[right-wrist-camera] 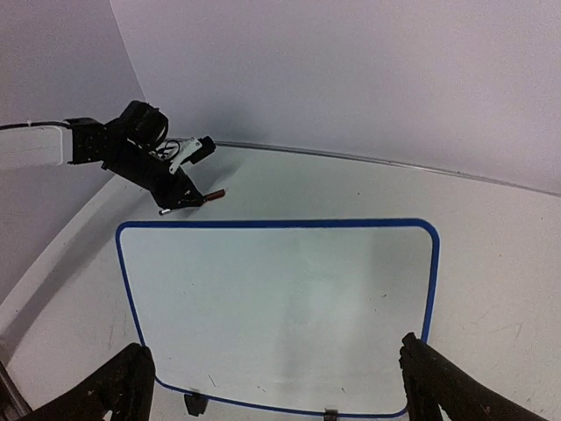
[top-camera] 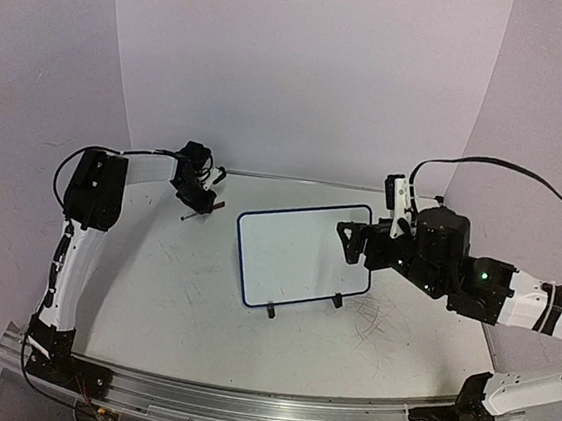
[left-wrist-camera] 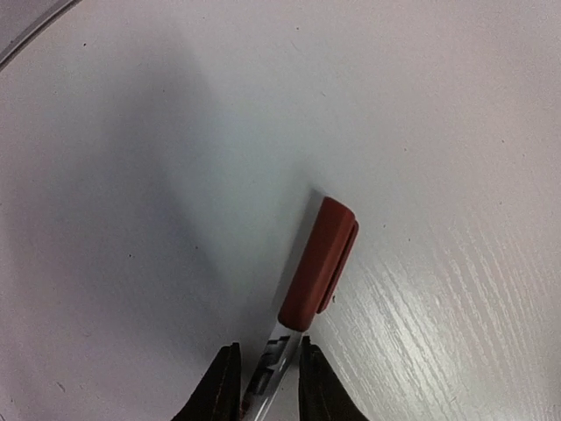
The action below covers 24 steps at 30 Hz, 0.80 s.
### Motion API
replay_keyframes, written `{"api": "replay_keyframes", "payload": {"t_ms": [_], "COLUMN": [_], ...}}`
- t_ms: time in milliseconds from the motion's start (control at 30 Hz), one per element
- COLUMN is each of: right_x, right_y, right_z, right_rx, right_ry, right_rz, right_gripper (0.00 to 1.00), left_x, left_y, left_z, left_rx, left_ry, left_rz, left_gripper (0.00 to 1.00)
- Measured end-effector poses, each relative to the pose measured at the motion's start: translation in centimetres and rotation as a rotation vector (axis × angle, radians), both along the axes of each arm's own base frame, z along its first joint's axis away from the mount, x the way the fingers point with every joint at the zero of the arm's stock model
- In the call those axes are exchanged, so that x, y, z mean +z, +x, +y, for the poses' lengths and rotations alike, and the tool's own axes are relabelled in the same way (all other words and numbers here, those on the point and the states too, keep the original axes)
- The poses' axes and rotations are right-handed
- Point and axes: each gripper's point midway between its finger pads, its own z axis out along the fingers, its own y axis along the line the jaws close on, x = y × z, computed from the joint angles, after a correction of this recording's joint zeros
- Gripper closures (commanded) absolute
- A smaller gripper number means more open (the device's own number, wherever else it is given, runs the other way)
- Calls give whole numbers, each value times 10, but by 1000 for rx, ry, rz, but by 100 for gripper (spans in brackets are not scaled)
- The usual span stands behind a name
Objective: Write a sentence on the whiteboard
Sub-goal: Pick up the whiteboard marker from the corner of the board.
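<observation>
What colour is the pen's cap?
Dark red; the cap on the pen shows best in the left wrist view.

Rear of marker (left-wrist-camera: pixel 304 296) cropped at left hand (left-wrist-camera: pixel 268 349)

The whiteboard (top-camera: pixel 301 258) is standing near the middle of the table (top-camera: pixel 151 297), with its clip feet (top-camera: pixel 270 311) toward the near edge. The marker (top-camera: pixel 201 210) is sitting left of the board, toward the far-left corner, between the fingers of the left gripper (top-camera: pixel 198 202). Its cap end is pointing toward the board. The right gripper (top-camera: pixel 353 240) is hovering at the board's right edge, over the right half of the table. Its jaws are facing across the board toward the marker.
</observation>
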Motion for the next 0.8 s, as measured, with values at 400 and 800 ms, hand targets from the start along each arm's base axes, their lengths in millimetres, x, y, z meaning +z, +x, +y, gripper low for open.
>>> {"api": "replay_keyframes", "payload": {"t_ms": [400,800], "right_x": [14,31], "right_y": [19,35], "right_z": [11,50], "right_rx": [-28,35], "right_ry": [-94,-41], "right_rz": [-59,-64], "right_gripper": [2,2], "left_x": [0,151], "left_y": [-57,-98], "left_z": [15,7], "left_rx": [162,299], "left_ry": [-48,-364], "left_rz": [100,12], "left_gripper": [100,100]}}
